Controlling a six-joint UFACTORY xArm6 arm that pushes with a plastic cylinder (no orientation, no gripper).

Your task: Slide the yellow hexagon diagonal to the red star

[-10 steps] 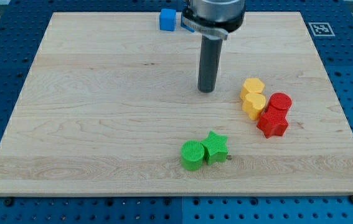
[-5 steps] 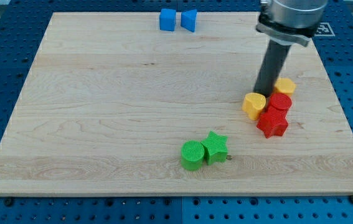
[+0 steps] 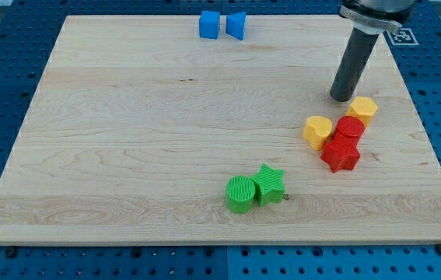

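The arm enters at the top right corner of the tabletop (image 3: 127, 155), and its dark rod stands nearly upright, leaning slightly so that its upper part sits further toward the view's right than its lower end. My tip (image 3: 342, 98) rests on the wood near the right edge, in the upper half of the tabletop. There are no fingers on this arm, only the plain rod, so nothing is clamped or held.

The yellow hexagon (image 3: 362, 108) lies just below and to the view's right of my tip, very close to it; whether they touch cannot be told. The hexagon touches the upper right side of the red cylinder (image 3: 350, 129), which sits directly above the red star (image 3: 341, 155) and touches it. A second yellow block (image 3: 317, 131), rounded in shape, lies against the left of the red pair, below and to the view's left of my tip.

Near the bottom edge, around the middle, a green cylinder (image 3: 241, 194) and a green star (image 3: 269, 184) sit side by side, touching. By the top edge, two blue blocks (image 3: 210, 24) (image 3: 237, 25) stand next to each other.
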